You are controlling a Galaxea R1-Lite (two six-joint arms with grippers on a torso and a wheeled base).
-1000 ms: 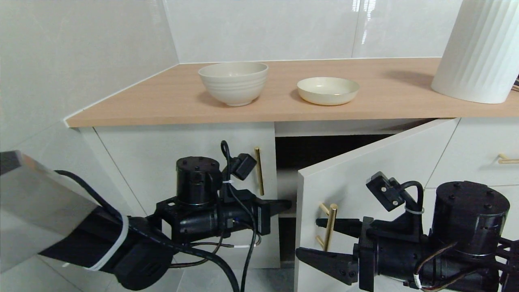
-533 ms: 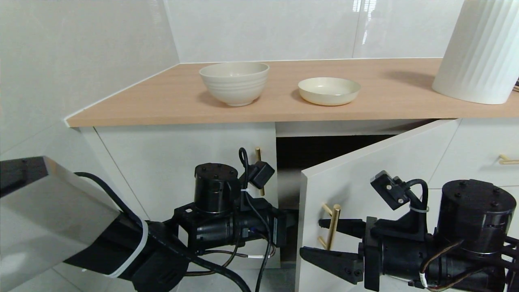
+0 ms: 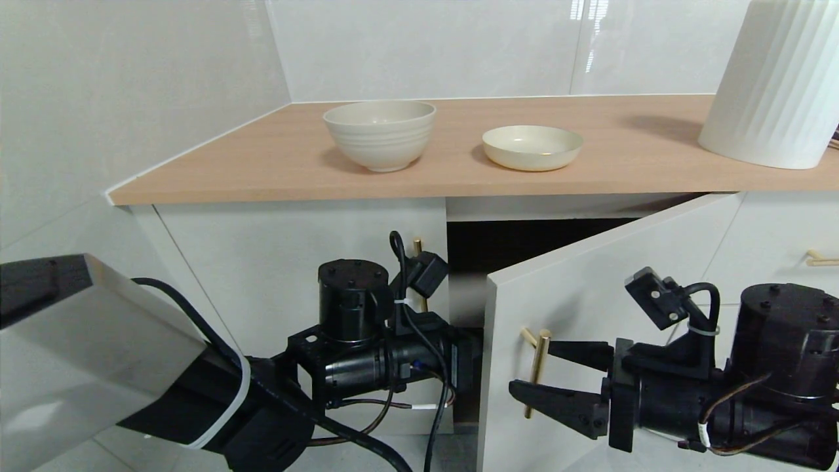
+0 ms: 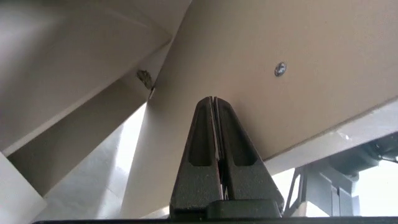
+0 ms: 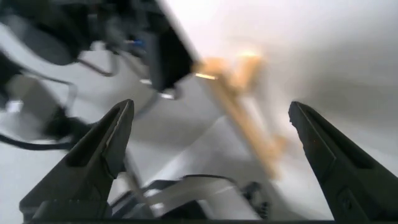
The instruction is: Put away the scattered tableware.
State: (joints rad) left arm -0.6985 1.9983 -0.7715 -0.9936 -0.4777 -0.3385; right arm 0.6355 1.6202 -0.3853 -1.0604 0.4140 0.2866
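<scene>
Two pieces of tableware stand on the wooden tabletop [image 3: 629, 154], well above both pincers. The deep ribbed bowl [image 3: 379, 134] is almost straight above the left pincer [image 4: 213, 106]. The shallow cream dish [image 3: 532, 147] sits beside the bowl, apart from it, above the gap between the two pincers. Neither piece is touched.

The left pincer has its two fingers pressed together with nothing between them. It is low in front of the cabinet, its tip at the dark opening just behind the free edge of the half-open cabinet door [image 3: 590, 275]. In its wrist view the joined tip lies close under a pale panel that carries a screw head [image 4: 280, 68]; whether it touches the panel cannot be told.

The right pincer [image 3: 531, 368] stands with its jaws wide apart, level with the left one and on the outer side of the same door. The door's gold handle [image 3: 539, 367] is directly ahead of it, lined up with the gap between the fingers. Contact with the bar cannot be made out.

Far above the right pincer, a tall white ribbed container [image 3: 773, 85] stands on the tabletop, well apart from the dish.
</scene>
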